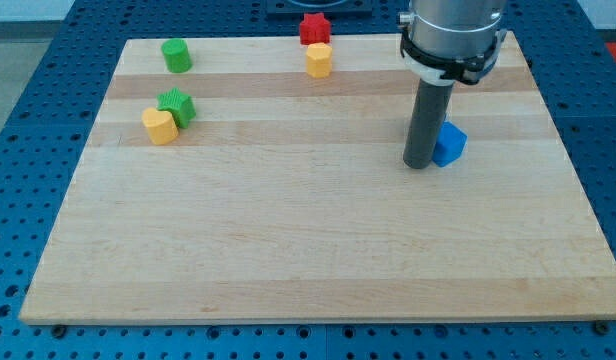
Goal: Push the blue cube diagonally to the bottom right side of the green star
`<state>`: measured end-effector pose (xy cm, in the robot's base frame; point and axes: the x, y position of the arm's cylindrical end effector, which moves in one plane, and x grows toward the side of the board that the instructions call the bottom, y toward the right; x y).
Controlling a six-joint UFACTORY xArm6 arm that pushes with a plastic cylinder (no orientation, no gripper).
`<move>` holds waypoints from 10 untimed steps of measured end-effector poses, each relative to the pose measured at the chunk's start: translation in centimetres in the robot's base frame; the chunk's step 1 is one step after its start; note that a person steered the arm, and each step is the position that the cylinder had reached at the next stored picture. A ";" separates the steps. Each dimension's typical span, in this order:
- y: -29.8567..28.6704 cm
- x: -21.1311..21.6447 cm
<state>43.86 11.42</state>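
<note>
The blue cube (450,144) sits on the wooden board (318,250) at the view's right, about mid-height. My tip (419,164) stands right against the cube's left side, partly hiding it. The green star (177,106) lies far off at the view's left, with a yellow block (160,126) touching its lower left side.
A green cylinder (176,55) stands at the view's top left. A red block (314,28) sits at the board's top edge, with a yellow block (319,60) just below it. The arm's body (453,35) hangs over the top right.
</note>
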 end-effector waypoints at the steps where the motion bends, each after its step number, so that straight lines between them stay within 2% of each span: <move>1: -2.7 0.7; 2: -1.0 6.4; 3: 7.3 3.5; 4: 9.8 -4.5; 5: 5.1 -2.2; 6: -1.0 4.3; 7: -3.2 6.2; 8: -1.3 2.6; 10: -5.2 0.1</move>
<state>44.00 6.26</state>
